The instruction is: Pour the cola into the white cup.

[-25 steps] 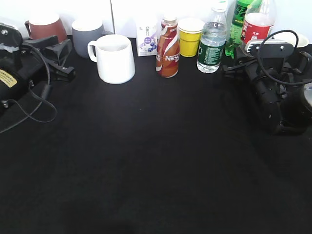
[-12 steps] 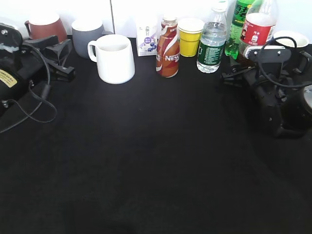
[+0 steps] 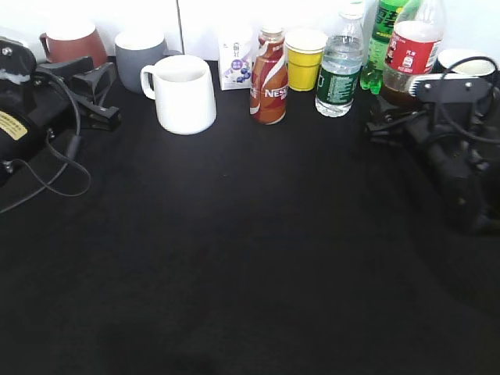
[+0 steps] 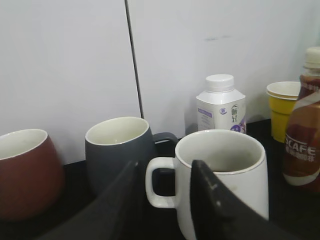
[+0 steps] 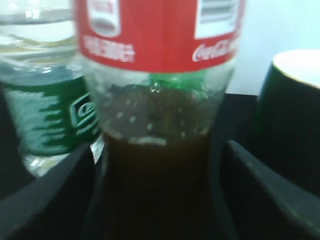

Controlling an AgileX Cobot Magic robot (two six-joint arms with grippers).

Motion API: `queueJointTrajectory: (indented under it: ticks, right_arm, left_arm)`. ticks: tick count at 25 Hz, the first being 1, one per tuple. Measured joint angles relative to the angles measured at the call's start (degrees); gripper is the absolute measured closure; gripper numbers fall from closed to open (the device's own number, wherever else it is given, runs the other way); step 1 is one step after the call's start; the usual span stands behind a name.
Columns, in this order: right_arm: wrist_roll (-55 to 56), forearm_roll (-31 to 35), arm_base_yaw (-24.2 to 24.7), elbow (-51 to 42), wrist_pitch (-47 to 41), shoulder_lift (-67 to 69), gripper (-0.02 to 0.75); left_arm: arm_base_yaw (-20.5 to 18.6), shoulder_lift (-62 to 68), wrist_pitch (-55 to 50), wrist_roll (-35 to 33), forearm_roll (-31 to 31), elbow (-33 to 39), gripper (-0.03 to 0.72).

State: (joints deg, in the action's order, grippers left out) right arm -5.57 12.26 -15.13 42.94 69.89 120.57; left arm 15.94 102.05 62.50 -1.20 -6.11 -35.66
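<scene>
Your right gripper (image 5: 155, 200) has its jaws spread wide on either side of the cola (image 3: 410, 55), one finger at each flank of the bottle's lower body, and the right wrist view shows no firm contact, so read it as open and not gripping. That straddle makes sense: the gripper has just let go of the bottle, below the red label where the dark liquid sits, and is backing away. The cola stands upright at about 1 o'clock on the table (image 3: 250, 258), tight against the green soda bottle (image 3: 384, 31) and near the water bottle (image 3: 340, 66), so draw back straight to avoid nudging them. The white cup (image 3: 186, 94) waits at about 11 o'clock, well apart from the cola, mouth up and apparently empty. Your left gripper (image 4: 165, 210) hangs parted at the far left, some way off from that cup, holding nothing.
</scene>
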Motion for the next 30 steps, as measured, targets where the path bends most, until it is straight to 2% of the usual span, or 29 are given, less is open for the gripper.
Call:
queueJointTrajectory:
  ticks: [3, 5, 6, 8, 11, 13, 15, 16, 18, 20, 24, 27, 30]
  right_arm:
    - [0.0, -0.31, -0.28, -6.06, -2.74, -9.43, 0.145]
    - [0.0, -0.31, -0.28, -6.24, -17.38, -19.96, 0.145]
    - [0.0, -0.38, -0.28, -5.85, -26.6, -24.88, 0.145]
    - [0.0, -0.14, -0.28, -3.33, -50.83, -33.07, 0.145]
    - [0.0, -0.24, -0.28, 3.11, -86.95, -36.84, 0.145]
    - [0.0, -0.24, -0.28, 6.16, -103.48, -36.84, 0.145]
    - [0.67, -0.93, -0.39, 7.96, -113.94, -37.2, 0.146]
    - [2.28, -1.99, -0.39, 8.03, -117.63, -38.58, 0.146]
    - [5.9, -3.87, -0.39, 8.08, -124.87, -44.02, 0.146]
    - [8.19, -4.64, -0.39, 7.97, -128.8, -54.24, 0.146]
    - [11.9, -10.31, -0.39, 6.6, -131.31, -80.2, 0.146]
    - [12.05, -12.26, -0.39, -1.61, -131.42, -98.52, 0.146]
    - [12.1, -12.26, -0.39, -10.74, -131.36, -112.98, 0.146]
  left_arm:
    - [0.63, -0.91, -4.12, 0.0, 0.37, 0.0, 0.437]
    - [1.95, -3.58, -11.51, 0.01, 1.34, 0.0, 0.437]
    - [2.56, -7.98, -22.67, 0.01, 4.26, -0.36, 0.437]
    - [2.56, -14.21, -46.66, 0.06, 9.1, -4.42, 0.437]
    - [2.56, -20.28, -86.7, 0.06, 10.34, -12.61, 0.436]
    - [2.56, -22.77, -107.7, 0.06, 10.5, -15.44, 0.436]
    - [2.56, -26.34, -118.97, 0.06, 10.5, -15.57, 0.426]
    - [2.56, -29.01, -122.23, 0.15, 10.5, -15.57, 0.381]
    - [2.56, -35.56, -126.47, 0.23, 10.45, -15.59, 0.231]
    - [2.56, -43.17, -130.5, 0.23, 10.35, -15.4, 0.162]
    - [2.61, -64.14, -128.86, 1.2, 10.28, -9.54, 0.16]
    - [2.61, -78.99, -124.1, 4.08, 10.28, -0.83, 0.161]
    - [2.61, -86.24, -123.02, 4.32, 9.31, 4.72, 0.163]
